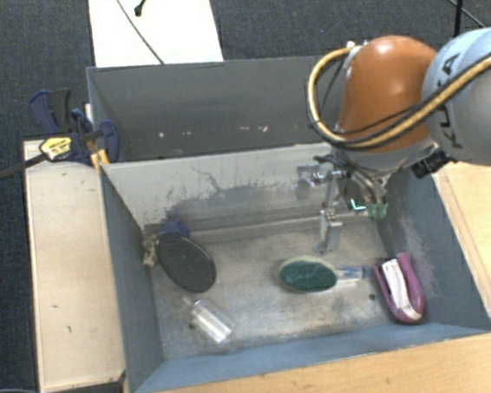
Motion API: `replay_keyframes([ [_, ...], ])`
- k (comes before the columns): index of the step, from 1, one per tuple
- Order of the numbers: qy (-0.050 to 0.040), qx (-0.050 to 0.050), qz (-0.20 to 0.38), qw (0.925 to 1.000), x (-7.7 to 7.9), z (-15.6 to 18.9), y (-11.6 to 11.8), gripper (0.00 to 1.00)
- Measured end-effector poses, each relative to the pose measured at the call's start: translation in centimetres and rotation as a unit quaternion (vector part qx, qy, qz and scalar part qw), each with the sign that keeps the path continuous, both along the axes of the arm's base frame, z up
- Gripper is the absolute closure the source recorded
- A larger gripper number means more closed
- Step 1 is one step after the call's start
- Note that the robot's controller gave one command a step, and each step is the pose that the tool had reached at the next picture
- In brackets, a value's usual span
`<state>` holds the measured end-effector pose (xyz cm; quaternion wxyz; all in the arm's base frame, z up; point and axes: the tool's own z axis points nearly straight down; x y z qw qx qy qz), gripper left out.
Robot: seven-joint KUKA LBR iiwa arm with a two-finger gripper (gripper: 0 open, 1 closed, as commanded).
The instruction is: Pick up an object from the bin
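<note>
Gripper [324, 242] low, just behind one green brush [307, 275], its spread cannot be told, one dark oval disc [187, 264] left, one clear vial [211, 321] front-left, one purple-white item [401, 289] right

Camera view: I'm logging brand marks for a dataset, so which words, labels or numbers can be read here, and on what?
"KU": dark letters on the grey arm, partly cut off by its cables; the rest cannot be read.
Purple and white thing at the bin's right: any print is too small to read.
Green oval brush, dark oval brush, clear vial: no text.
</note>
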<state>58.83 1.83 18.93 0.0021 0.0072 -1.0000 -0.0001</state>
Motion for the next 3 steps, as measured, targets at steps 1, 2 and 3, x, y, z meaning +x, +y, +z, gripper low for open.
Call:
replay_keyframes([
  [1, 0.0023, 0.001, 0.087, 0.9962, -4.5, -11.7, -2.0, 0.0],
  [2, -0.0023, 0.001, 0.086, 0.9963, -4.2, -11.3, -2.0, 1.0],
  [3, -0.0077, -0.001, 0.065, 0.9978, -4.8, 7.0, -3.2, 1.0],
])
